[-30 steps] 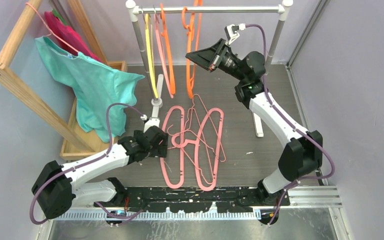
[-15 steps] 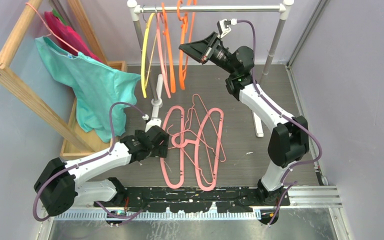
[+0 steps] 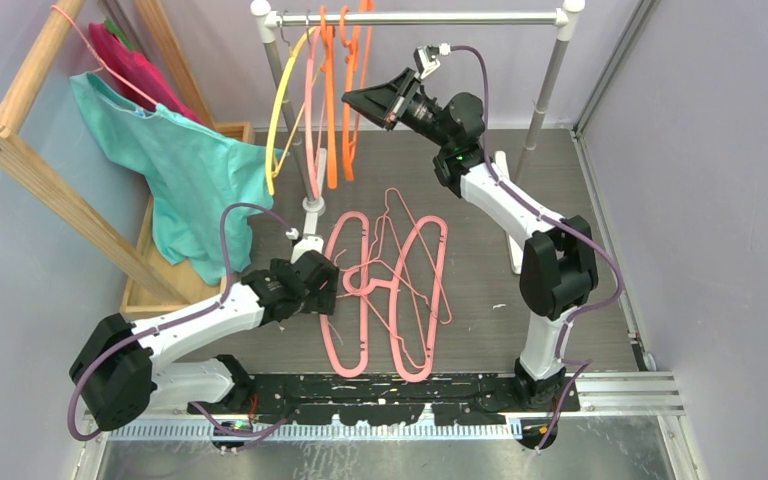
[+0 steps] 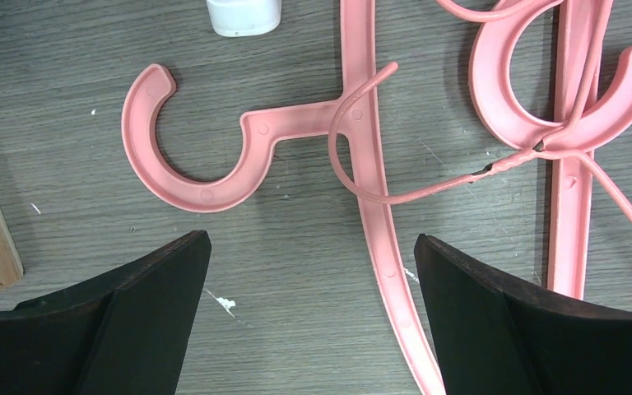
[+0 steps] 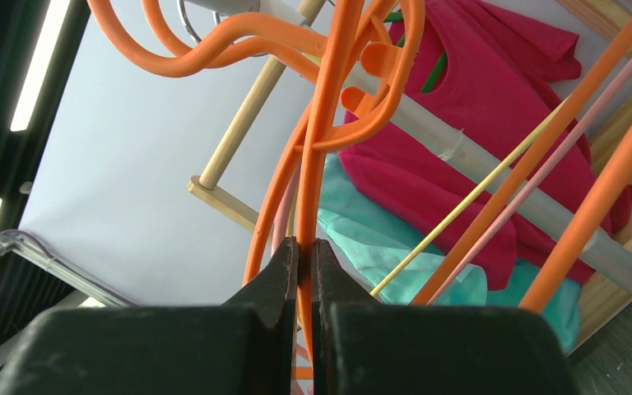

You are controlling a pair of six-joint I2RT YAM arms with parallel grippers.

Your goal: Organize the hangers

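On the white rail hang a yellow hanger, a pink hanger and two orange hangers. My right gripper is shut on the rim of an orange hanger, whose hook sits at the rail. Several pink hangers lie tangled on the floor. My left gripper hovers open above a thick pink hanger, its hook ahead of the jaws.
A wooden frame at the left carries a pink hanger with a teal garment and a green hanger with a magenta garment. The rail's posts and white feet stand on the grey floor. Grey walls close in left and right.
My right arm has swung left along the rail with the orange hanger, pushing the hung hangers leftward so they swing out. The left arm has barely moved.
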